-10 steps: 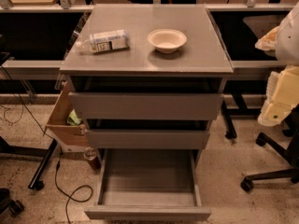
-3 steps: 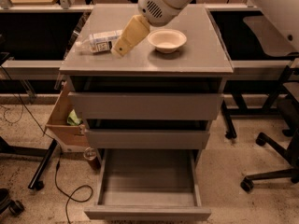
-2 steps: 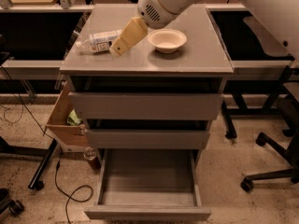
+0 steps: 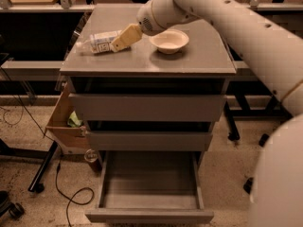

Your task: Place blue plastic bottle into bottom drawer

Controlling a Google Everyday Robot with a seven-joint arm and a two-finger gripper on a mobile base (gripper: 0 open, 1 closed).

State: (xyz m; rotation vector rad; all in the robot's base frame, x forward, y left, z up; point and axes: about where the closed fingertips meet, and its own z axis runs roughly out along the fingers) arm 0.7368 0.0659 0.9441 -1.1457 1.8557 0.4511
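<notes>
The blue plastic bottle [image 4: 100, 42] lies on its side on the grey cabinet top [image 4: 199, 60], at its left. My gripper [image 4: 118, 42] comes in from the upper right and sits at the bottle's right end, still above it. The bottom drawer [image 4: 149, 200] is pulled out and holds nothing. A white bowl [image 4: 169, 40] stands just right of the gripper.
Two partly open grey drawers [image 4: 147, 107] sit above the open one. A cardboard box [image 4: 64, 122] leans at the cabinet's left side, with a cable and chair base on the floor. Dark tables stand behind on both sides.
My arm has come in from the right and the gripper has moved down and left, up to the bottle's right end. The bottle and bowl have not moved.
</notes>
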